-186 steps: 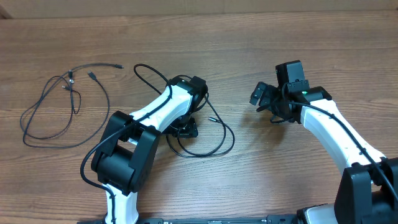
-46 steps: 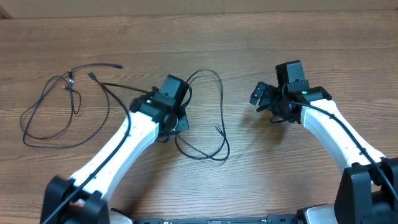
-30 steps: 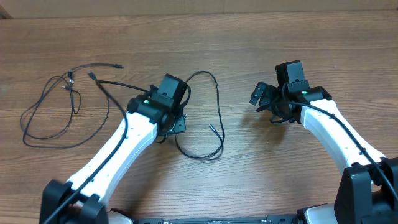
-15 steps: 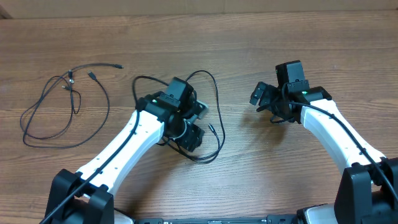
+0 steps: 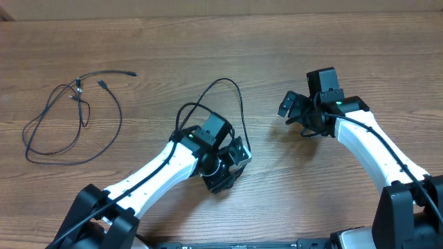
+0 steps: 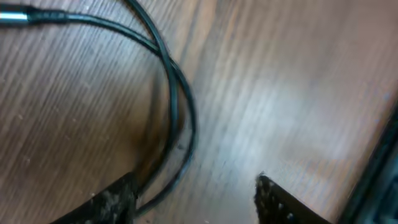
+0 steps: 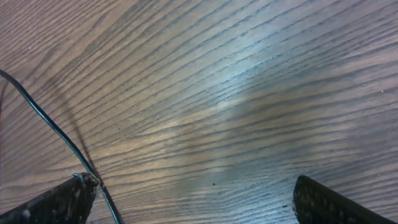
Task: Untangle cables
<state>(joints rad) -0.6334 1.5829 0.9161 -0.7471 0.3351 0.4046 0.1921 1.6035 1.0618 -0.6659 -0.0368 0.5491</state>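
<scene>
Two thin black cables lie on the wooden table. One cable (image 5: 72,119) sprawls in a loose loop at the far left, apart from both arms. The other cable (image 5: 234,90) arches up from my left arm's wrist and drops behind my left gripper (image 5: 231,164) near the table's middle. In the left wrist view this cable (image 6: 175,102) curves down across the wood and passes just inside the left finger (image 6: 112,200). My left gripper (image 6: 194,185) stands open, with bare wood across most of the gap. My right gripper (image 5: 291,111) (image 7: 194,182) hovers wide open over bare wood.
A thin black line (image 7: 56,134) runs past the right gripper's left finger (image 7: 59,200); I cannot tell whether it is the arm's own wire. The table's far edge (image 5: 221,15) runs along the top.
My left arm has swung right and toward the front edge, and the middle cable has been drawn into a taller, more open arch. The far-left cable and the right arm have not moved.
</scene>
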